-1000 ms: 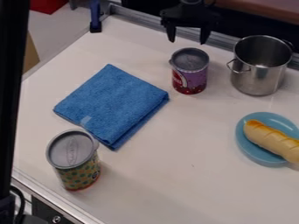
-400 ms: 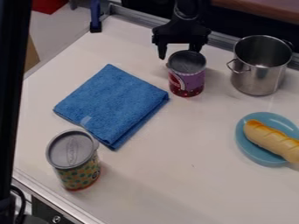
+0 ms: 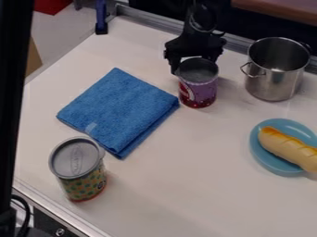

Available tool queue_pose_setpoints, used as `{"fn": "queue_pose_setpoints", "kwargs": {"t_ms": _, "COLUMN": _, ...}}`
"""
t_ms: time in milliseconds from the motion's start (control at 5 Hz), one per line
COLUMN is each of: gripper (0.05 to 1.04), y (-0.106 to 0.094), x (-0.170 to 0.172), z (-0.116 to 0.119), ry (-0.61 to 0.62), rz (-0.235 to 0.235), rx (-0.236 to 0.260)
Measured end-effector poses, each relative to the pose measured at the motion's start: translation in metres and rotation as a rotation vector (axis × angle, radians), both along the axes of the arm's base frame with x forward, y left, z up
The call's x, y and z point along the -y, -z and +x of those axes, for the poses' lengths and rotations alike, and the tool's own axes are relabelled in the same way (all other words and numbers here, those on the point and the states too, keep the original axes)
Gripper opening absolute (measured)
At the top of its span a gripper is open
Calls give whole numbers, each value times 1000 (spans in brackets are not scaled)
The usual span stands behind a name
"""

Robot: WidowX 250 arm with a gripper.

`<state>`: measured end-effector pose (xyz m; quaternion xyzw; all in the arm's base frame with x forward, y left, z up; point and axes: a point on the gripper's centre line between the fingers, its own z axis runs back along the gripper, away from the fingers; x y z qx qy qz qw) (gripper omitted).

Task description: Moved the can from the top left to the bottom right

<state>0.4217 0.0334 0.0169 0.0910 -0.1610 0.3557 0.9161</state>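
The purple can (image 3: pixel 199 91) stands upright on the white table (image 3: pixel 186 185), above the middle of the frame and a little right of centre. The gripper (image 3: pixel 194 65) hangs over its far side, the two fingers spread about as wide as the lid, one by the lid's left edge and the other behind it toward the right. The gripper is open; whether the fingers press on the can cannot be made out, and no firm hold on it can be seen.

As a judgement, this is the can to be moved, and the task is in its early part. The gripper is at the can, but most of the way to the lower right remains. What is left is to secure contact, bring the can down and across the frame, set it upright there and let go.

The blue cloth (image 3: pixel 117 111) lies just left of the can, the steel pot (image 3: pixel 275 85) stands to its right, and the blue plate (image 3: pixel 261 155) with the bread roll (image 3: pixel 289 149) lies at the right edge. A route between cloth and plate seems best. The patterned can (image 3: pixel 85 183) at lower left appears to play no part.
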Motion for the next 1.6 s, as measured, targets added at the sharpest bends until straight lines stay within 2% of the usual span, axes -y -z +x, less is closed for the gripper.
{"fn": "queue_pose_setpoints", "kwargs": {"t_ms": 200, "gripper": 997, "y": -4, "x": 7, "z": -8, "ry": 3, "rz": -19, "rx": 9}}
{"fn": "queue_pose_setpoints", "kwargs": {"t_ms": 400, "gripper": 997, "y": -4, "x": 18, "z": -22, "ry": 22, "rz": -47, "rx": -2}}
{"fn": "queue_pose_setpoints", "kwargs": {"t_ms": 600, "gripper": 997, "y": -7, "x": 29, "z": -36, "ry": 60, "rz": -56, "rx": 5}}
{"fn": "queue_pose_setpoints", "kwargs": {"t_ms": 1200, "gripper": 997, "y": -1, "x": 48, "z": -79, "ry": 192, "rz": -95, "rx": -45}}
{"fn": "queue_pose_setpoints", "kwargs": {"t_ms": 1400, "gripper": 997, "y": -4, "x": 55, "z": -96, "ry": 235, "rz": -103, "rx": -43}}
{"fn": "queue_pose_setpoints", "kwargs": {"t_ms": 1600, "gripper": 997, "y": -6, "x": 66, "z": -118, "ry": 303, "rz": -115, "rx": -63}}
